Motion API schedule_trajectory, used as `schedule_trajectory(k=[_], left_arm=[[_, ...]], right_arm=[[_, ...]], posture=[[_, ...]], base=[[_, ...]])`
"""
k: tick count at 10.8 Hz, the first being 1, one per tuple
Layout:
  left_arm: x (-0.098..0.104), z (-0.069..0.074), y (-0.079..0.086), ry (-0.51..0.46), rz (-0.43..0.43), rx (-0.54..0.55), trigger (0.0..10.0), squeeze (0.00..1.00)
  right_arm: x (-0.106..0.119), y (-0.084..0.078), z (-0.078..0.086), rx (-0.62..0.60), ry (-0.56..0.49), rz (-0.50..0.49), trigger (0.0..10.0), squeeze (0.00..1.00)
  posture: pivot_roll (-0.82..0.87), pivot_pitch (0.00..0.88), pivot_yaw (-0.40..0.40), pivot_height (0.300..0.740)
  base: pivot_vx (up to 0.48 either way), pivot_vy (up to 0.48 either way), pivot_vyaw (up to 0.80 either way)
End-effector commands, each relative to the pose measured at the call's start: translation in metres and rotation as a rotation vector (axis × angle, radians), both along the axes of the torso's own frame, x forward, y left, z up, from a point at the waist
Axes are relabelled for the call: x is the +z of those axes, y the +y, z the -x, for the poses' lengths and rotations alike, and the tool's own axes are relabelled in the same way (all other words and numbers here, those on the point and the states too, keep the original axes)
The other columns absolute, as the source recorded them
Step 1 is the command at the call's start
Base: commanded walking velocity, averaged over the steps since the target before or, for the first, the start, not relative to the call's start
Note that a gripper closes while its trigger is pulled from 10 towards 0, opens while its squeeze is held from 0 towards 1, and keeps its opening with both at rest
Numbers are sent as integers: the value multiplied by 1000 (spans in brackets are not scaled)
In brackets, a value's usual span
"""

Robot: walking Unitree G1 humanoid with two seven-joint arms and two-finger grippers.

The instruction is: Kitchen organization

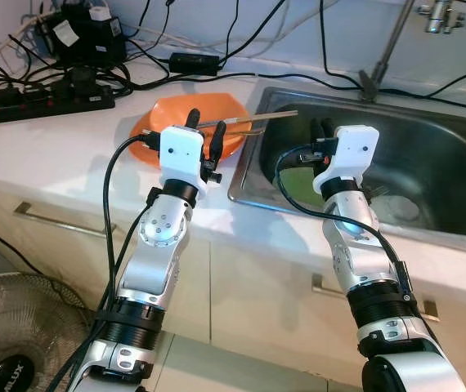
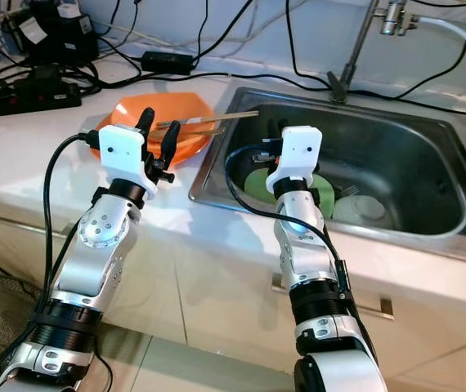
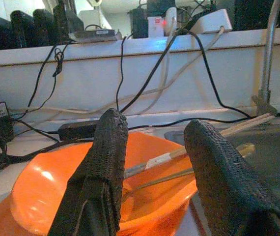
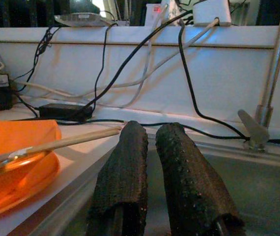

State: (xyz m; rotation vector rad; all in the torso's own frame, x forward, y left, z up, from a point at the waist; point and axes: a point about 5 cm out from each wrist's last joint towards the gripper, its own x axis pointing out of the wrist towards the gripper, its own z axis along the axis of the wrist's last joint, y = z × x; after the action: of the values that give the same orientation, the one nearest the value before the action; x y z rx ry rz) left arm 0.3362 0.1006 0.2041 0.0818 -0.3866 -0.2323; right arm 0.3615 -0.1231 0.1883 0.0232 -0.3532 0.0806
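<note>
An orange bowl (image 1: pixel 196 114) sits on an orange plate (image 1: pixel 141 129) on the white counter, just left of the steel sink (image 1: pixel 429 139). Wooden chopsticks (image 1: pixel 257 119) lie across the bowl and reach over the sink's edge; a metal utensil (image 3: pixel 169 177) rests in the bowl with them. My left gripper (image 1: pixel 203 135) hovers open at the bowl's near rim, the chopsticks showing between its fingers (image 3: pixel 105 162). My right gripper (image 1: pixel 321 131) is shut with nothing in it, above the left part of the sink. Below it lies a green plate (image 2: pixel 257 181).
A white dish (image 2: pixel 365 208) and a fork (image 2: pixel 349 192) lie on the sink floor. The faucet (image 1: pixel 388 49) rises behind the sink. A black power strip (image 1: pixel 49 102), an adapter and several cables crowd the back of the counter. A fan (image 1: pixel 12 343) stands on the floor at the left.
</note>
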Motion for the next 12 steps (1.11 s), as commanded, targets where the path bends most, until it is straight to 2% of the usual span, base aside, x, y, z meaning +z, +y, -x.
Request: schedule_trajectory(k=[1,12], left_arm=[[5,-1,-1,-19,-2,8,10000,0],[7,-3,1,-26,1,15,10000,0]], right_arm=[[7,-2,-1,-7,-19,-13,10000,0],[6,-2,-1,-9,-14,-19,10000,0]], posture=[[219,21,-32,740],[220,33,-32,740]], base=[[319,0,0],[361,0,0]])
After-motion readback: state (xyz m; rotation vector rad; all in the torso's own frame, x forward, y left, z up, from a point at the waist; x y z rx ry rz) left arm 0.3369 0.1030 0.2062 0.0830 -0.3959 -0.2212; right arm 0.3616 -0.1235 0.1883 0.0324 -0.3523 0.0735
